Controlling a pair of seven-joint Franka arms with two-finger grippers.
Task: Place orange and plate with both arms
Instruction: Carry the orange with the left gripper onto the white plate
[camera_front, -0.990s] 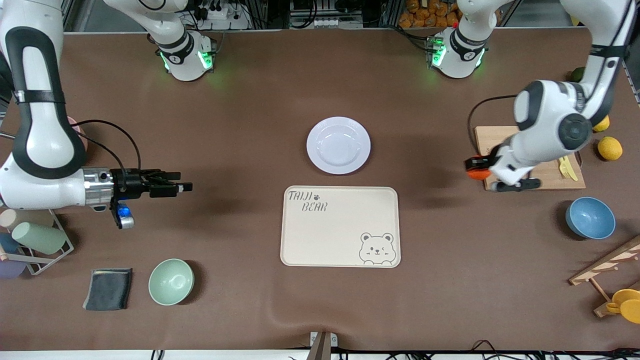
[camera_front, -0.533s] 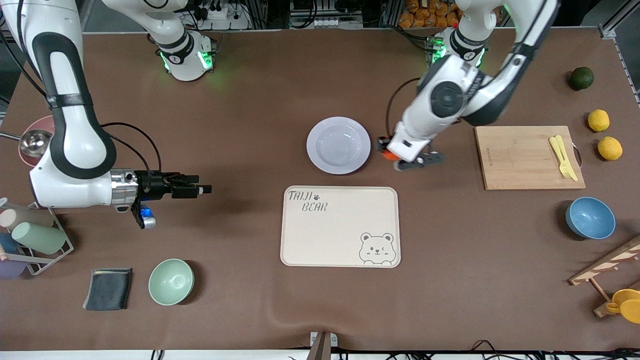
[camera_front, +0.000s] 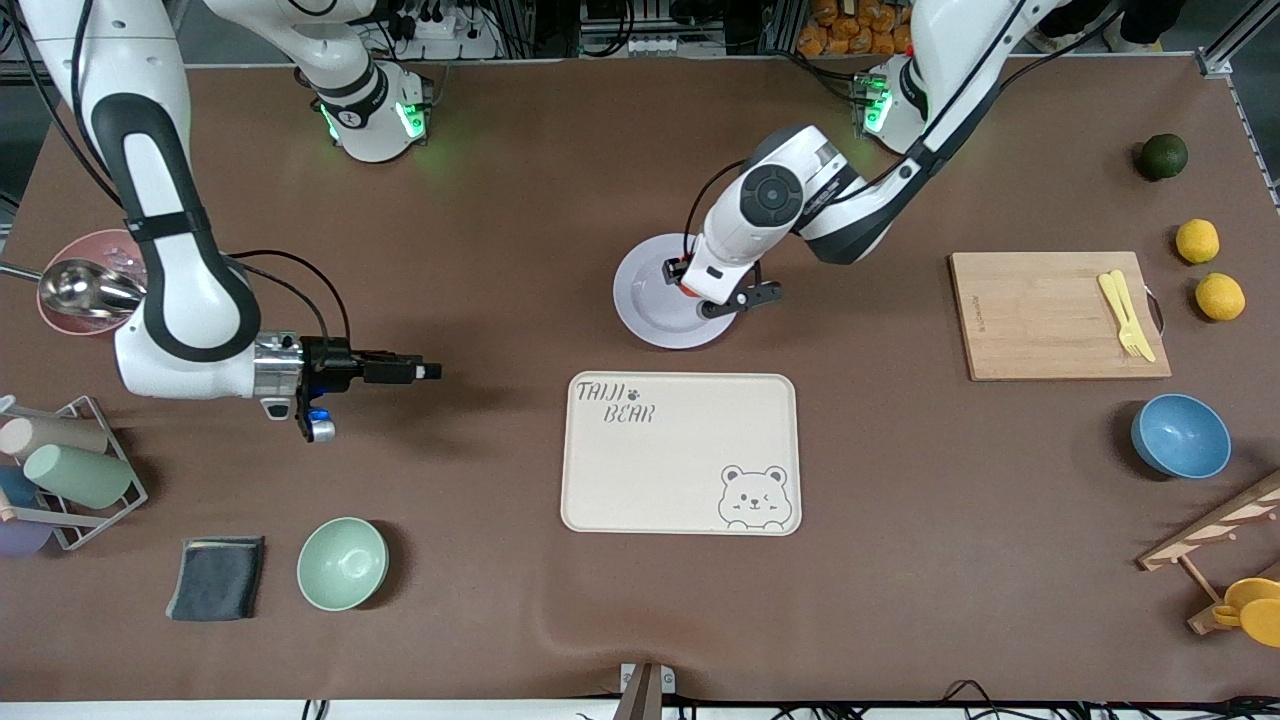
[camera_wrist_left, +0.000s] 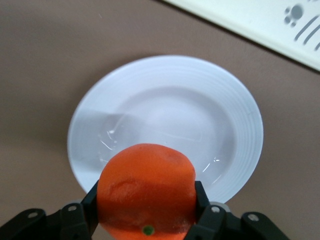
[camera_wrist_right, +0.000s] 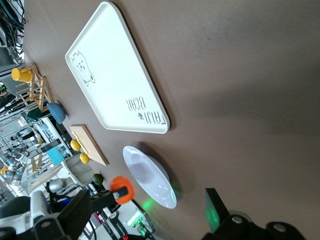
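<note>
**Operator:** I start at the right arm's end of the table. The right gripper (camera_front: 415, 372) hangs over bare brown tabletop, fingers spread to full width, nothing between them. That arm is moving. Near it I see a mint-green bowl (camera_front: 342, 563), smooth and round, with a folded dark cloth (camera_front: 217, 577) beside it.

**Supervisor:** State the condition of the task items.

**Operator:** The orange (camera_wrist_left: 146, 190) is small, bright red-orange and slightly flattened. I see a finely dimpled matte skin and a small green stem mark. It is clamped in the left gripper (camera_wrist_left: 146, 207), whose black fingers (camera_wrist_left: 90, 207) press on both sides of the fruit. The gripper holds it in the air over the plate (camera_front: 650, 305).

**Supervisor:** And the plate?

**Operator:** Round, shallow, pale lavender-white, glossy, with faint concentric rings on a wide rim. It rests on the table at mid-length. The cream rectangular tray (camera_front: 680, 453), matte, with rounded corners and a bear print, lies just nearer the front camera, apart from the plate.

**Supervisor:** Continue toward the left arm's end.

**Operator:** I see a wooden cutting board (camera_front: 1040, 315) carrying a yellow fork (camera_front: 1127, 315), two lemons (camera_front: 1220, 296) beside it, a dark green fruit (camera_front: 1162, 156), and a blue bowl (camera_front: 1180, 436).
</note>
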